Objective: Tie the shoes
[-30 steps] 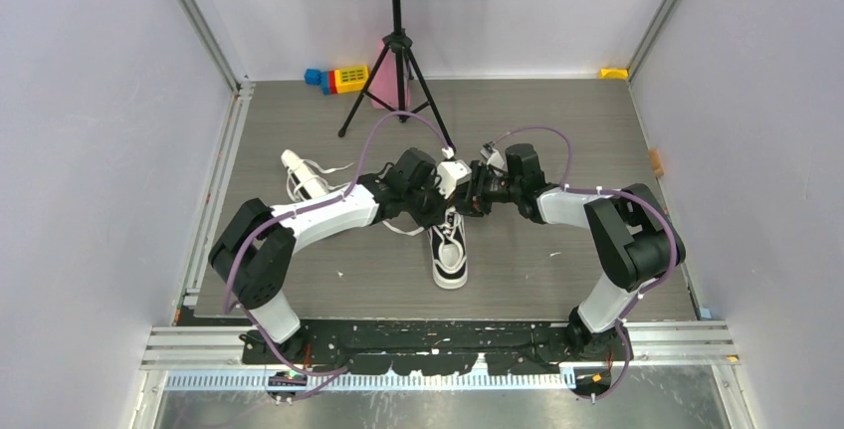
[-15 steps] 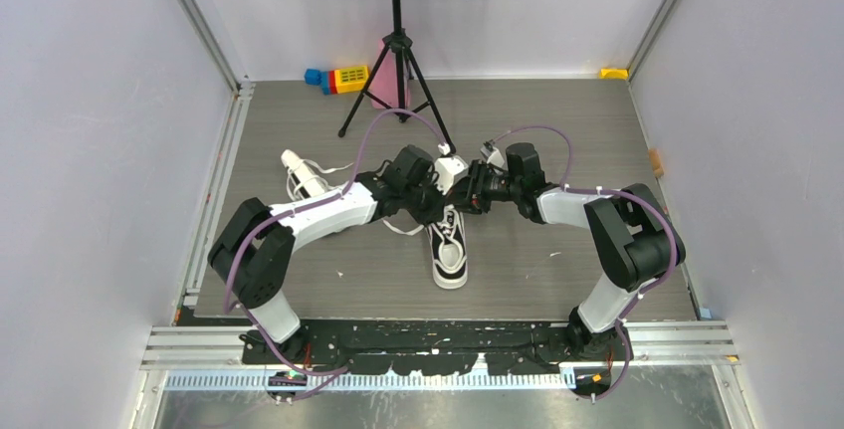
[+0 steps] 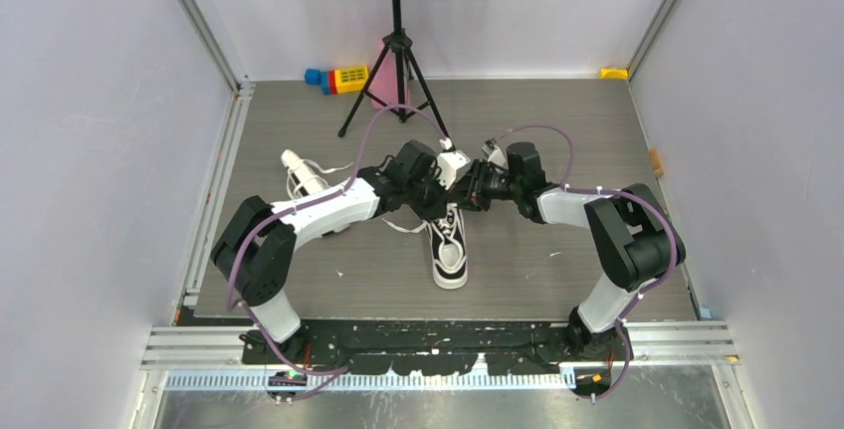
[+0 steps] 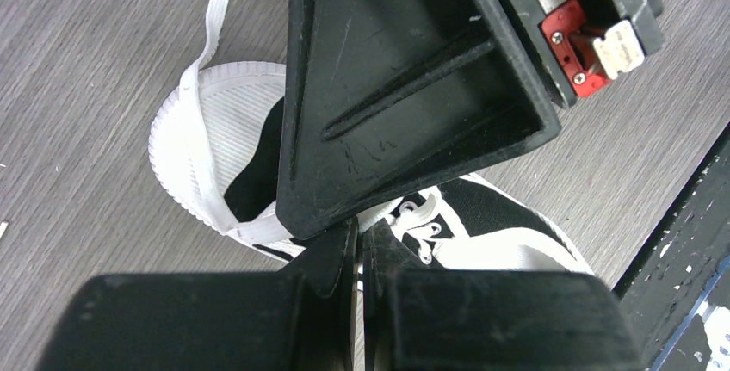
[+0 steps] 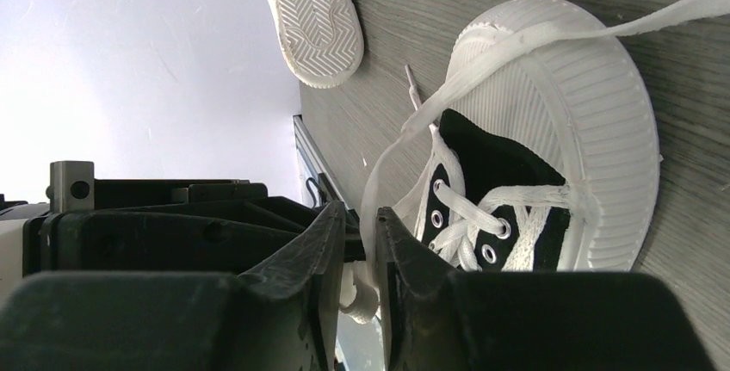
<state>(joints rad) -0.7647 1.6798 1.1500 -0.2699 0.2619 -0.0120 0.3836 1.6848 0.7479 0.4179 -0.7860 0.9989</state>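
Note:
One shoe [image 3: 450, 250] stands in the middle of the table, black with white rubber and white laces. The other shoe [image 3: 302, 176] lies on its side at the left, sole showing [image 5: 314, 14]. Both grippers meet over the far end of the middle shoe [image 5: 516, 173]. My left gripper [image 3: 441, 193] is shut, and a thin strip of white lace shows between its fingers [image 4: 359, 235]. My right gripper [image 3: 464, 196] stands narrowly open around a lace [image 5: 405, 143] that rises from the shoe into the gap [image 5: 361, 213]. In the left wrist view, its black finger [image 4: 405, 87] covers much of the shoe [image 4: 185, 156].
A music stand's tripod [image 3: 396, 71] stands at the back, just behind the grippers. Coloured blocks [image 3: 338, 78] and a pink object [image 3: 381, 91] lie beside it. A small yellow piece [image 3: 613, 73] sits in the back right corner. Walls close in both sides.
My right gripper's jaws have narrowed around the lace. Both grippers have risen a little over the shoe. The shoes have not moved.

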